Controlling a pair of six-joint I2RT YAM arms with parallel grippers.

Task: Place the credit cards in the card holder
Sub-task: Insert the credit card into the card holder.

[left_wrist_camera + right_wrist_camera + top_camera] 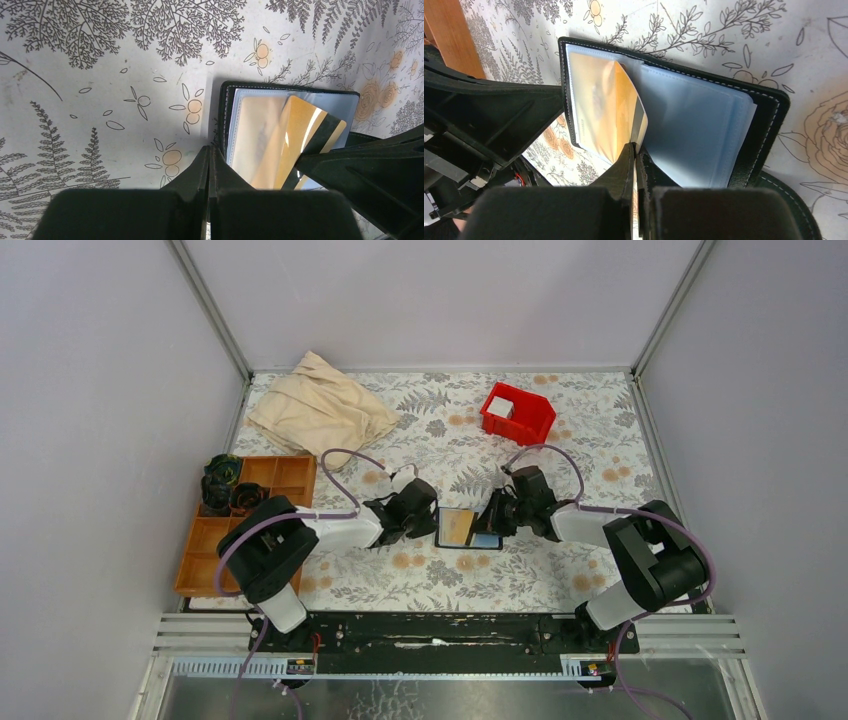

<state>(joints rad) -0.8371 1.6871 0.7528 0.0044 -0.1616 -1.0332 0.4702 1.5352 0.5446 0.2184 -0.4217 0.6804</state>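
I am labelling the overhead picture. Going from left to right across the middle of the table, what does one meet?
Brown tray → left gripper → black card holder → right gripper.

You're in a lab test cell: plain grey panels (430, 300) on aluminium posts (210, 305) box in the workspace. Two robot arms, left (270, 550) and right (650, 555), sit bolted to a black rail (430, 628) (beyond it, a floral cloth (440, 585)).

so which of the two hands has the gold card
The right hand, pinching a corner of the gold card over the open wallet; the left hand is shut at the wallet's edge with no card.
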